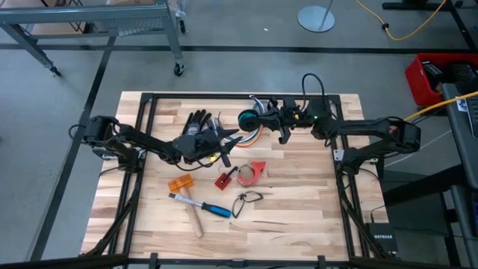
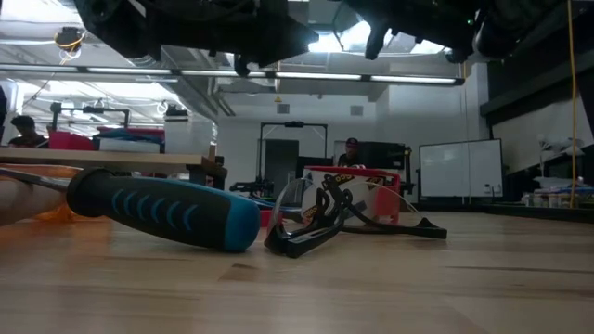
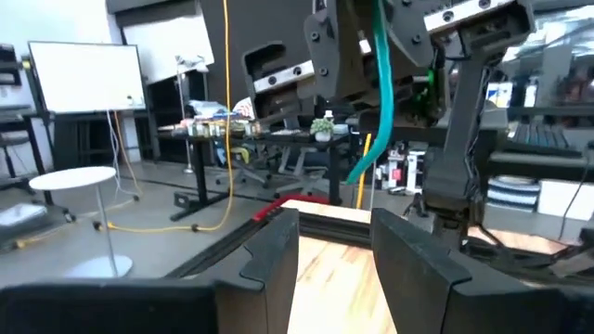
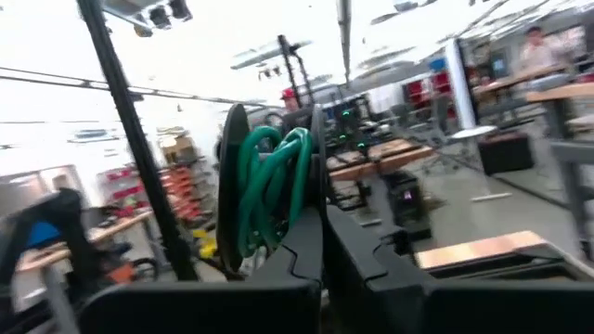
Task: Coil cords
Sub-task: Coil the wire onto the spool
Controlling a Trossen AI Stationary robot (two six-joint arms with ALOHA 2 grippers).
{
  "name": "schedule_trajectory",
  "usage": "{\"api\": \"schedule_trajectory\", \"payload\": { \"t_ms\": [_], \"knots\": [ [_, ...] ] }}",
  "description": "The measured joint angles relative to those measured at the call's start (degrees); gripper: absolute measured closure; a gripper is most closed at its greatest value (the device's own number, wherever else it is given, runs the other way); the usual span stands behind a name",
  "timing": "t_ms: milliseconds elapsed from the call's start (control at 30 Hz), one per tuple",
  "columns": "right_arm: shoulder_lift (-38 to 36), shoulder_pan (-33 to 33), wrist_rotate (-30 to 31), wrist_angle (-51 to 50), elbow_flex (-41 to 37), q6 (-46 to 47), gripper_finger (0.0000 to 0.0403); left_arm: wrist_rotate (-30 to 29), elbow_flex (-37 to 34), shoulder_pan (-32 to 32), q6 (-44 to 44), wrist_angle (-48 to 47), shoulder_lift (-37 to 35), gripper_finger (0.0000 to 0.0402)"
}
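Note:
The cords (image 1: 252, 137), a loose bundle of thin orange, white and blue wires, lie on the wooden table beside a black glove (image 1: 198, 128). My right gripper (image 4: 323, 232) is raised above them at the far middle of the table (image 1: 258, 119), shut, with a coil of green cord (image 4: 269, 186) at its fingertips. From the high view the coil (image 1: 244, 119) is a teal ring. My left gripper (image 3: 334, 260) hovers open over the glove's right edge (image 1: 228, 140), pointing about level toward the right arm, with nothing between its fingers. My right gripper meets the green coil at the edge nearest its fingertips (image 4: 302, 199). The fingers themselves hide the place of contact, so I cannot tell which strand or rim they have. The coil stands on edge beyond the fingertips, lifted clear of the table, with a green strand (image 3: 380, 102) curving down.
Nearer the front lie a red tape roll (image 1: 254, 172), a small red piece (image 1: 224, 180), an orange block (image 1: 180, 183), a screwdriver with a blue grip (image 1: 203, 208) and dark safety glasses (image 1: 247, 198). A black frame (image 1: 149, 101) borders the table.

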Motion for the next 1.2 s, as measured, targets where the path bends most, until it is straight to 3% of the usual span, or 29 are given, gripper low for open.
{"api": "schedule_trajectory", "payload": {
  "t_ms": [400,567,1200],
  "knots": [
    [0.78,3.5,0.69,3.33,-0.03,-0.58,0.04,0.17,4.83,1.11,1.13,-0.08,4.33,0.0274],
    [0.8,3.45,1.05,3.52,-0.03,-0.83,0.04,3.29,6.66,1.11,2.59,-0.38,5.0,0.0274],
    [0.8,3.43,2.75,3.48,-0.03,-0.96,0.04,7.72,6.7,-0.07,2.48,1.49,4.98,0.0274]
  ]
}}
